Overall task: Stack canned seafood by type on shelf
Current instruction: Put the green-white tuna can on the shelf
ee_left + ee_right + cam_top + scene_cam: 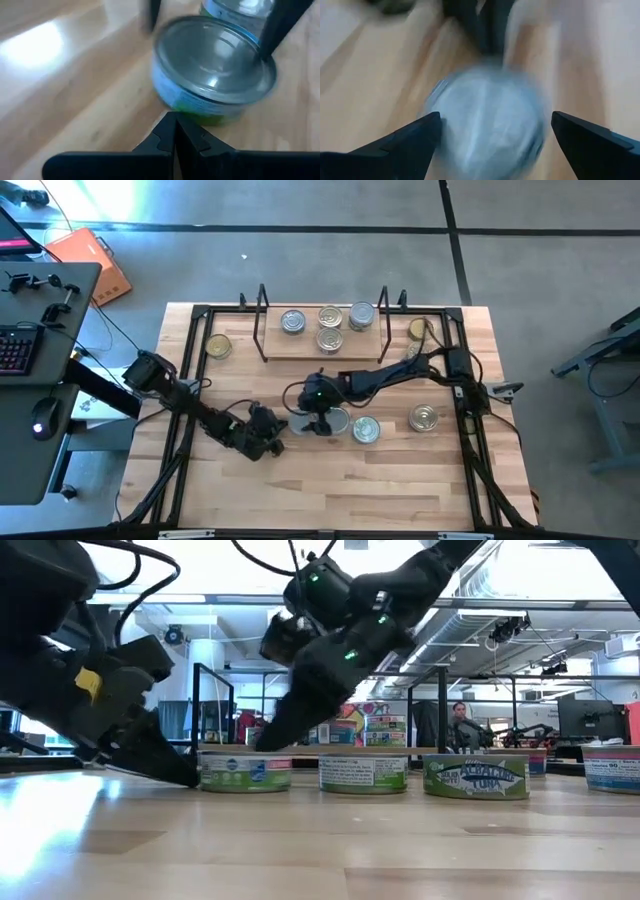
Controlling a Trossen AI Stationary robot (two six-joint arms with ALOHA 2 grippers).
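Right tool: spread wide, straddling a silver-topped tin on the counter — no grip seen. Left tool: fully closed, empty, tips just beside that same tin. Two more tins close by, toward the right side. On the shelf at the counter's far edge — four tins; gold-topped tins beside either end.

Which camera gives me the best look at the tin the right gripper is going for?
The left wrist view: the silver-topped tin sits at its upper right, its lid clear but its label blurred. The right wrist view shows it blurred between the open right gripper. The high view mostly hides it under the arm; the low view shows only its side.
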